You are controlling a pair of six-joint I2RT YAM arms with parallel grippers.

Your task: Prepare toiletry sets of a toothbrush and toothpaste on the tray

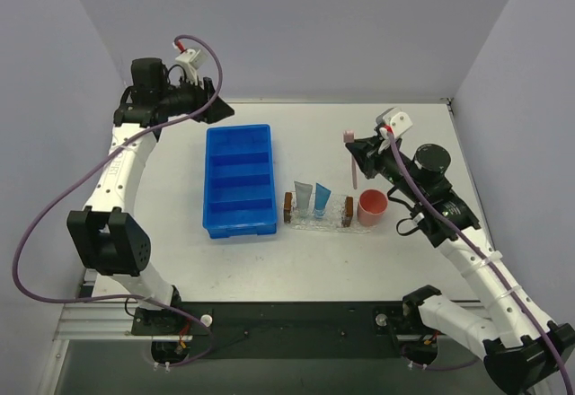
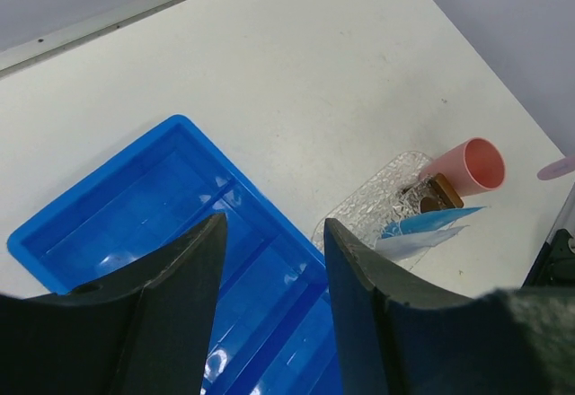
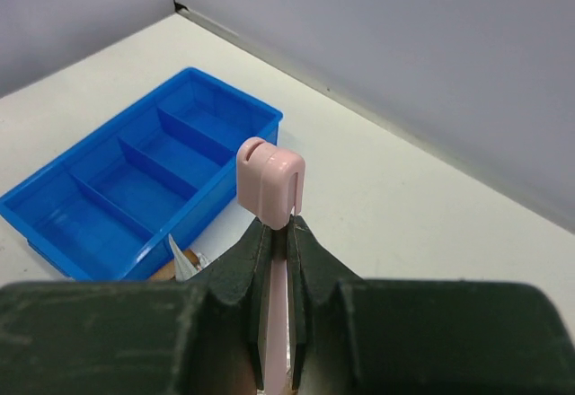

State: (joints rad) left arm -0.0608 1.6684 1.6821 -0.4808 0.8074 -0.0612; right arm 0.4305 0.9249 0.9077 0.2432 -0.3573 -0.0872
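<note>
White table holds blue bin beside tray, pink cup.

The top camera is looking down from above and behind my bases, taking in the whole tabletop. My left wrist camera is looking steeply down from high up, past my left end effector, onto the blue bin and the tray. My right wrist camera is looking close along my right end effector toward the same bin.

Left fingers apart, nothing between, arm raised. Right fingers pinched on toothbrush, arm outstretched.
</note>
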